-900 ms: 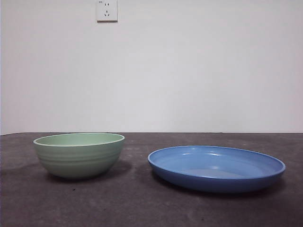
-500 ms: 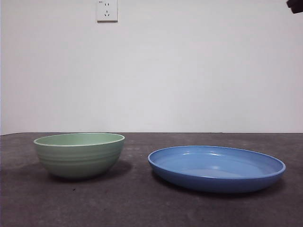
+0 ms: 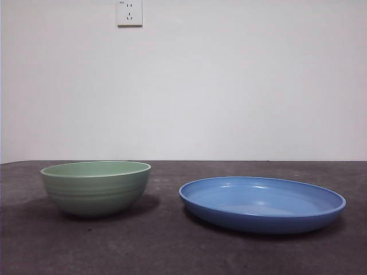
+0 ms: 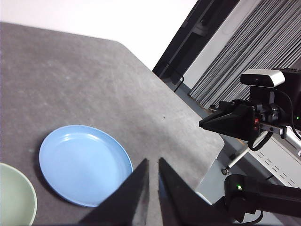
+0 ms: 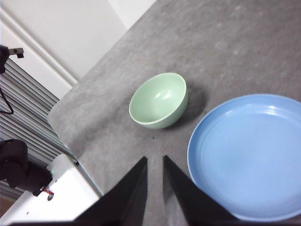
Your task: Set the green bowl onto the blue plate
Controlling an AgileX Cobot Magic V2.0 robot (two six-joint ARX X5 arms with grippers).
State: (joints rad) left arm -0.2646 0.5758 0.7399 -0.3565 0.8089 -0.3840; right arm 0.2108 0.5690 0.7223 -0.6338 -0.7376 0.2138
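Observation:
The green bowl (image 3: 96, 187) stands upright on the dark table at the left of the front view, a short gap away from the blue plate (image 3: 262, 203) at the right. Neither gripper shows in the front view. My left gripper (image 4: 153, 160) hangs high above the table, shut and holding nothing, with the plate (image 4: 84, 162) and a sliver of the bowl (image 4: 14, 197) below it. High up too is my right gripper (image 5: 154, 157), slightly open and holding nothing, looking down on the bowl (image 5: 159, 100) and the plate (image 5: 249, 155).
A white wall socket (image 3: 129, 12) sits on the back wall. The table's rounded edge (image 4: 207, 155) lies near the plate's side, with the other arm (image 4: 230, 120) beyond it. A white base (image 5: 47, 202) stands past the table's edge on the bowl's side.
A black arm tip that showed at the top right corner of the front view half a second ago is gone. Bowl and plate have not moved.

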